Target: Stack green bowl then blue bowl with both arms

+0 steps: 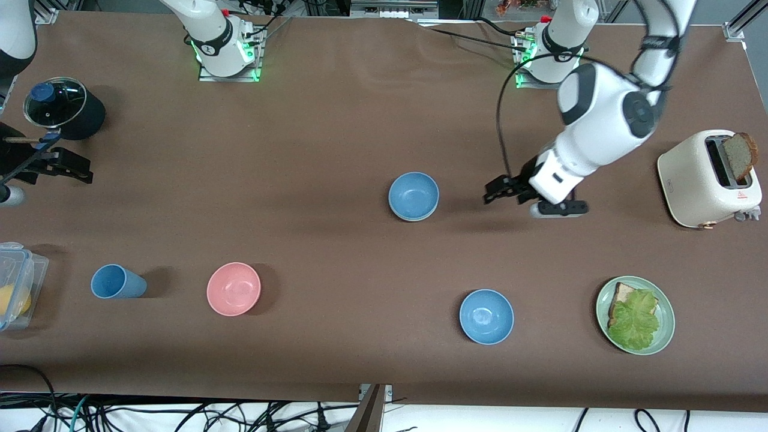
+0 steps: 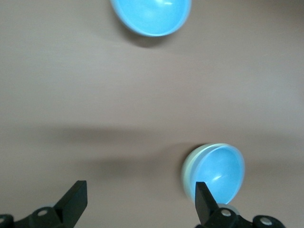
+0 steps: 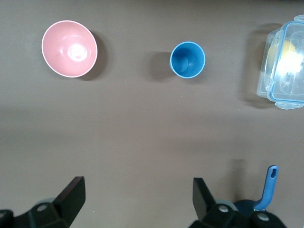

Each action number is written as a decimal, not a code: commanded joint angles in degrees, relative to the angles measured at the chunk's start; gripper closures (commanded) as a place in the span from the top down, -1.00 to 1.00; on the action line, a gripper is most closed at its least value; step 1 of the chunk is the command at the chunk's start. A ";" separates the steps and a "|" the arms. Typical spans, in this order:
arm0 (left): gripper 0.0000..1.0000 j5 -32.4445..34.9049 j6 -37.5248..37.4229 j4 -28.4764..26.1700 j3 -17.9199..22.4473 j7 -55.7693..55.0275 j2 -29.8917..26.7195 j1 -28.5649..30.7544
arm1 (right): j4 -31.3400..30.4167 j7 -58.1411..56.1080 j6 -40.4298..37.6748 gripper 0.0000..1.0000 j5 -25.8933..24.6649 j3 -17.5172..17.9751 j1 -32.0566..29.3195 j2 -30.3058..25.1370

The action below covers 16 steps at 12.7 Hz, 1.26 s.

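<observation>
1. Reading the table point(image 1: 336, 120) first: the stack sits at the middle of the front view, with the pink bowl point(image 1: 233, 288) and the brighter azure bowl point(image 1: 486, 316) lower in the frame and well apart from it.
2. Left arm point(image 1: 600, 120) reaches down from the upper edge toward the middle. The right arm waits at its own end of the table, and the right gripper point(image 3: 137, 187) hangs with its jaws wide and nothing in them.
3. Blue bowl point(image 1: 413, 195) is nested in the green bowl point(image 2: 189, 166), of which only a pale rim shows around it. Stacking looks done, so the step in hand is probably the pull-away.
4. Left gripper point(image 1: 491, 193) is well up and clear of the stack, toward the left arm's end of the table, jaws spread and empty.
5. One fingertip point(image 2: 202, 192) appears close to the blue bowl's rim in the left wrist view — but the gripper is well above it.
6. To do it well, lift straight up before swinging sideways, keep the jaws wide, and go slowly — a clipped rim could slide the light stack or tip the top bowl.
</observation>
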 commanded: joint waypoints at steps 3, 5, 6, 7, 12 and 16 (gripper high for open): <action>1.00 17.73 -31.06 17.50 4.73 -0.50 -4.28 0.96 | -0.07 0.59 -0.31 0.99 1.82 0.24 -0.80 -0.42; 1.00 19.35 -38.56 24.02 7.97 -0.42 -4.28 0.96 | -0.15 0.68 -0.31 0.99 1.91 0.24 -0.80 -0.42; 1.00 19.79 -39.63 25.44 8.51 0.19 -4.28 0.96 | -0.07 0.68 -0.31 0.99 1.91 0.24 -0.80 -0.42; 1.00 19.88 -39.64 25.63 8.60 0.11 -4.11 0.96 | -0.15 0.68 -0.31 0.99 1.91 0.24 -0.80 -0.42; 1.00 18.82 -32.10 18.89 9.13 -0.16 -6.28 2.37 | -0.07 0.68 -0.31 0.99 3.14 0.15 -0.89 -0.42; 1.00 19.09 -33.23 21.58 8.86 -0.07 -4.55 2.37 | -0.15 0.68 -0.31 0.99 3.14 0.15 -0.89 -0.42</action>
